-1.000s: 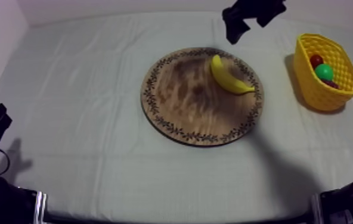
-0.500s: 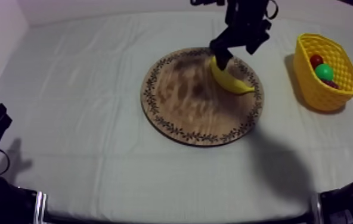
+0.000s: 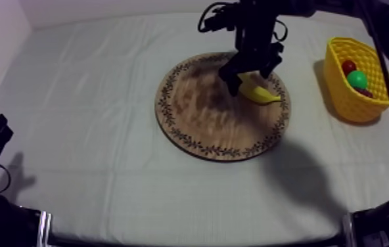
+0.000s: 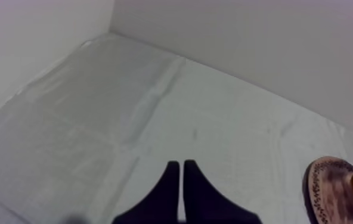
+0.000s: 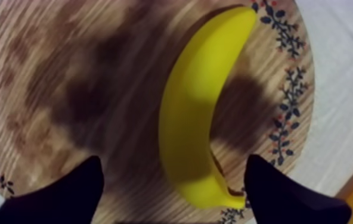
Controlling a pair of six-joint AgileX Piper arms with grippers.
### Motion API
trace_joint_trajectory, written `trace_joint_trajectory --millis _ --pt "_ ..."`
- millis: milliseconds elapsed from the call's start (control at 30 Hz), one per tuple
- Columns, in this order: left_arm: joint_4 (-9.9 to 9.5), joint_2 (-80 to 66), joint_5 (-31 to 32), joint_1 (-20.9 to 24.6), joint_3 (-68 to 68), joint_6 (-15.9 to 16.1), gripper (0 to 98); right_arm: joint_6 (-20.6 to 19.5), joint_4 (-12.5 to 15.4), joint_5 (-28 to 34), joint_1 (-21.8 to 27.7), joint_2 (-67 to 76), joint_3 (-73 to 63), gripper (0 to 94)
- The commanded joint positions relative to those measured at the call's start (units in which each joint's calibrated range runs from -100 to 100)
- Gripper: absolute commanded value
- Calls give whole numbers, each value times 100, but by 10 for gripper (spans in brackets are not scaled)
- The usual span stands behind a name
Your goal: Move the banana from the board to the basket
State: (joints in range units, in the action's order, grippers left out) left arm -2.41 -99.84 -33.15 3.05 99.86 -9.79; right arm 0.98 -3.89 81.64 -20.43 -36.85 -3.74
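Swung the right gripper (image 3: 250,77) in from the far edge since a second ago and dropped it low over the right side of the wooden board (image 3: 200,115). Now hovering with fingers (image 5: 65,193) spread wide, either side of the banana (image 5: 197,119), no contact visible (nicely centred, tbh). Same spot for the banana, flat on the board near the patterned rim. Parked the left gripper (image 4: 182,179) at the near left, pinched together on nothing. So: reached, not grasped. Left to do, at a guess: squeeze, lift, carry right to the yellow basket (image 3: 361,102), drop in next to the small red fruit (image 3: 348,66).

No readable text, label, number or sign anywhere.
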Motion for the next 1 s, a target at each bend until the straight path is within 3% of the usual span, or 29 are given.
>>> trace_joint_trajectory --millis 0,367,667,967 --pt "-1 2 1 2 3 0 1 -5 -18 -87 4 -60 -26 707" --pt "-1 2 1 2 3 0 1 -33 -81 -479 41 -342 -27 487" --pt "-1 2 1 2 3 0 1 24 -86 -571 30 -385 30 224" --pt "-1 2 1 2 3 0 1 76 -116 -530 31 -97 35 178"
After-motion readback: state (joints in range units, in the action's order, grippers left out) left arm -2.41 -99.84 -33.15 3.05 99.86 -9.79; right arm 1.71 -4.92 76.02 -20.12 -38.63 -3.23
